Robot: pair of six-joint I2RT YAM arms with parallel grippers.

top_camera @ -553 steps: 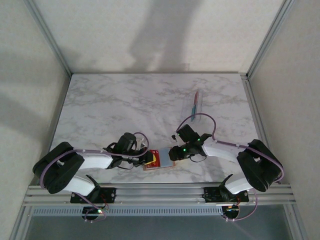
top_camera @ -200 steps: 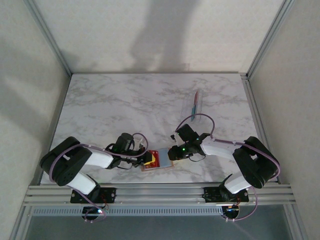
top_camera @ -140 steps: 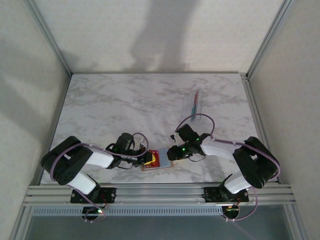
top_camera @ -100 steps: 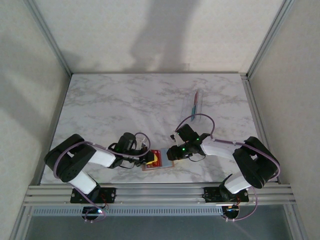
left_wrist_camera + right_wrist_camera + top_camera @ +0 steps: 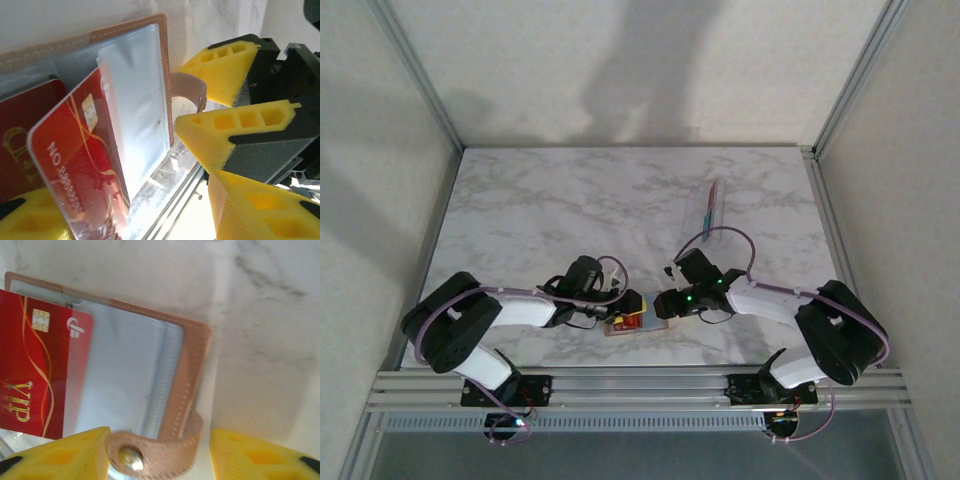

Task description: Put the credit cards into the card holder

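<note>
Left gripper just let go: fingers wide, red card loose between them, far edge under clear pocket of card holder. Right gripper spreading too, clasp tab between fingers, touching one, not clamped. Likely meaning: card only partly seated, needs push home. Versus second ago: left wrist nearer holder, less red showing overhead. Spare cards on edge, far right of table.
</note>
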